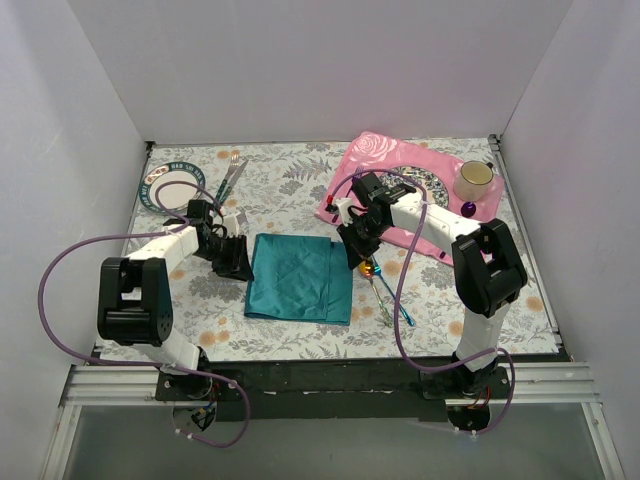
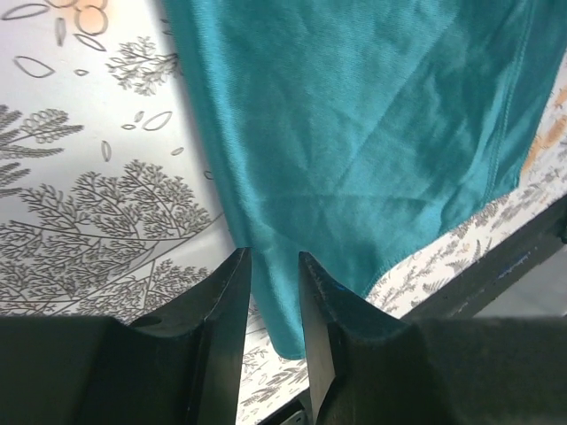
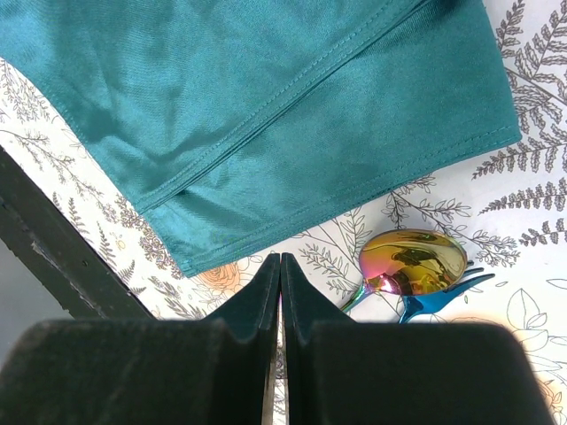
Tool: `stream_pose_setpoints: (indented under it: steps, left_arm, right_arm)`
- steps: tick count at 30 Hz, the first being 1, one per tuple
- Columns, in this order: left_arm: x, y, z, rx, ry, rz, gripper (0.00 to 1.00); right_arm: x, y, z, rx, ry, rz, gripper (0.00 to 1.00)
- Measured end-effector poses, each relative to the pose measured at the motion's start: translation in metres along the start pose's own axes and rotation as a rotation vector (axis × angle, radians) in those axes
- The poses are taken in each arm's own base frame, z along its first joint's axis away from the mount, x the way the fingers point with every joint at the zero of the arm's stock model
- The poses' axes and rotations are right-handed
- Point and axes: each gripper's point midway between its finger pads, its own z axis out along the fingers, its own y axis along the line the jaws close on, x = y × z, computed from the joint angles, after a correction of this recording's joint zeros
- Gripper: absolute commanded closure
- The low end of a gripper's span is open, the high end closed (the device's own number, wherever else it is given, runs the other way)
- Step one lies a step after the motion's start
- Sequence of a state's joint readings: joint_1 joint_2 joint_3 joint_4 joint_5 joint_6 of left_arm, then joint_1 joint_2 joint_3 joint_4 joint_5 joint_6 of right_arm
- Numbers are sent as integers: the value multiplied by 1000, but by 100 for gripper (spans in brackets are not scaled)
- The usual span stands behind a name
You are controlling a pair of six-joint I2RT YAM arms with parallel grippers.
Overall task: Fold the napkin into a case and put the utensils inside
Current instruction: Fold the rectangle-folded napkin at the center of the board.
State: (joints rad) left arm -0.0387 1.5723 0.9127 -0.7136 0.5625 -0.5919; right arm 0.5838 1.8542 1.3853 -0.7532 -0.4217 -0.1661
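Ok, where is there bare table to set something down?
Free: back centre, between the green-handled cutlery and the placemat; also the strip between the napkin and the near edge. Crowded: napkin's right edge, with the right tool and utensils.

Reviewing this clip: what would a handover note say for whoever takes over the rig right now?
Grippers: the left gripper has its fingers slightly apart over the left edge of the napkin, with nothing visibly gripped. The right gripper is shut and empty, low by the napkin's right edge.
Things: the napkin lies flat, folded into a layered rectangle. The utensils lie on the table just right of it, outside the cloth.
Done: the first folding.
Left: finish the folding, then put both utensils inside.
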Motion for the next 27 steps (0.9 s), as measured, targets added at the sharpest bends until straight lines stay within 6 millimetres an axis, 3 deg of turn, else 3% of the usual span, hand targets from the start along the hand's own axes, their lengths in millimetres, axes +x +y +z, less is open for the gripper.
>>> stream_pose_setpoints:
  steps: [3, 12, 16, 17, 19, 24, 27]
  left_arm:
    - [-2, 6, 1, -29, -4, -1, 68]
    - [6, 15, 12, -45, 41, -30, 69]
    - [9, 16, 15, -39, 55, -39, 81]
    - [8, 16, 15, -35, 54, -38, 91]
    - [8, 15, 15, -33, 53, -44, 100]
    - [7, 17, 15, -42, 60, -30, 100]
    - [-3, 29, 18, -77, 84, 7, 100]
  right_arm:
    - [0, 0, 0, -1, 0, -1, 93]
    - [0, 1, 1, -10, 1, -1, 93]
    - [0, 1, 1, -12, 2, 0, 93]
    - [0, 1, 1, -12, 2, 0, 93]
    - [1, 1, 2, -13, 3, 1, 93]
    - [1, 2, 3, -24, 6, 4, 93]
    - [1, 4, 3, -33, 3, 3, 93]
